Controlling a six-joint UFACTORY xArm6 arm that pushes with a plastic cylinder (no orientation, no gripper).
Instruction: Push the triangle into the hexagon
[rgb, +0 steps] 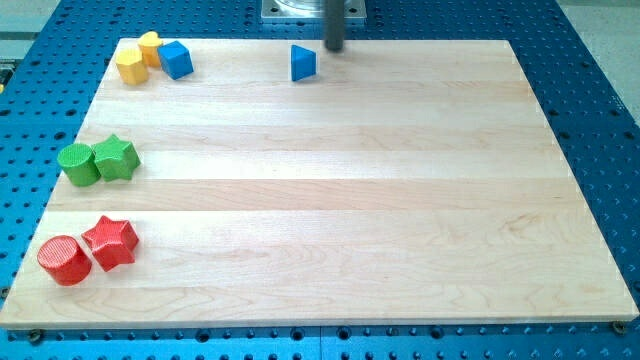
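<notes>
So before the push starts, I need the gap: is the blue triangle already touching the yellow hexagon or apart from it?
Apart. The blue triangle sits alone at the view's top; the yellow hexagon lies far left.

Bright blocks are set off against a pale wooden board (330, 200) streaked with light grain.

A blue triangle (303, 62) and a blue cube (176, 59) are seen in one shade. A yellow hexagon (130, 65) and a second yellow block (150, 46) are matched. A green cylinder (78, 164) and green star (116, 157) are paired, as are a red cylinder (64, 260) and red star (111, 242). The dark grey tip (334, 47) is shown against a blue perforated table (600, 120).
</notes>
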